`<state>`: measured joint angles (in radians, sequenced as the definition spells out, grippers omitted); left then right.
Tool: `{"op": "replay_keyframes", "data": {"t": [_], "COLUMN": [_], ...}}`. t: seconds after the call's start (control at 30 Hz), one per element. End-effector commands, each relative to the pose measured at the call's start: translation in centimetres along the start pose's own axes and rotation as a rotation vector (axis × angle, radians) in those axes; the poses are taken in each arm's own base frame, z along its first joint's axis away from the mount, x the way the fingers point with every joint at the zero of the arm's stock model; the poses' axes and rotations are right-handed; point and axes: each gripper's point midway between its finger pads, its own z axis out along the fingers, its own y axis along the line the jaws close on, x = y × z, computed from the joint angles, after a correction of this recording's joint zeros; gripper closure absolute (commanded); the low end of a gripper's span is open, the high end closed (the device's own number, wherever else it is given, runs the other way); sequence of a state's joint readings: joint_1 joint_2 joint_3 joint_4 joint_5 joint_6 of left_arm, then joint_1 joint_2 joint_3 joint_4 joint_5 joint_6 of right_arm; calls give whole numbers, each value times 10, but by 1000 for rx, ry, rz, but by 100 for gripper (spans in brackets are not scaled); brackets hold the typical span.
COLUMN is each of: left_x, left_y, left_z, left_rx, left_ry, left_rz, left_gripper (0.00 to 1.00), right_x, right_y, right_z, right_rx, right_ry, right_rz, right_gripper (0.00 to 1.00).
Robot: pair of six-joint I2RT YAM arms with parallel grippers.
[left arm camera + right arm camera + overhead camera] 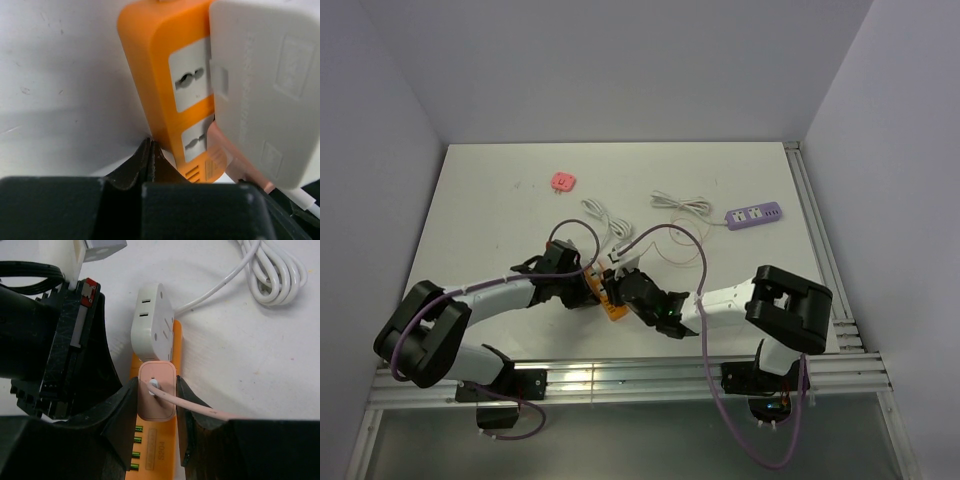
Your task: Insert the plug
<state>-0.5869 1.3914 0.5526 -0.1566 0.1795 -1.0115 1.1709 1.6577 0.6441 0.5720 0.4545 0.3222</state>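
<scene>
Well, overhead, both arms are meeting over the orange power strip (613, 311). Left wrist: the left gripper (150, 150) is sitting clenched and empty beside it. Right wrist: the right gripper (156, 392) is clamping the pink plug (157, 405) on the strip, just beside a white adapter (152, 322).

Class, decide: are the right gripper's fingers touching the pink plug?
Touching. The right wrist view shows the right gripper shut on the pink plug, fingers pressed against its sides, over the orange power strip.
</scene>
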Motion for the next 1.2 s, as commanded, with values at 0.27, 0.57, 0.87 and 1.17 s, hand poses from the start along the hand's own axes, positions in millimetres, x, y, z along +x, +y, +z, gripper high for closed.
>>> {"op": "replay_keyframes", "data": {"t": [0.27, 0.57, 0.87, 1.17], "left_x": [-10, -14, -20, -16], "left_y": [-24, -22, -20, -9], "left_z": [1, -11, -23, -23], "left_rx": [89, 83, 65, 37], "left_ry": [-56, -100, -145, -146], "left_rz": [-13, -9, 14, 13], "left_gripper": [100, 100, 100, 100], "right_x": [230, 175, 157, 120], "right_y": [-43, -38, -49, -41], "right_z": [-62, -56, -56, -56], "right_rx": [36, 64, 126, 108], "right_ry": [679, 516, 442, 361], "right_rz": [-216, -188, -169, -135], "right_gripper": [100, 100, 63, 21]}}
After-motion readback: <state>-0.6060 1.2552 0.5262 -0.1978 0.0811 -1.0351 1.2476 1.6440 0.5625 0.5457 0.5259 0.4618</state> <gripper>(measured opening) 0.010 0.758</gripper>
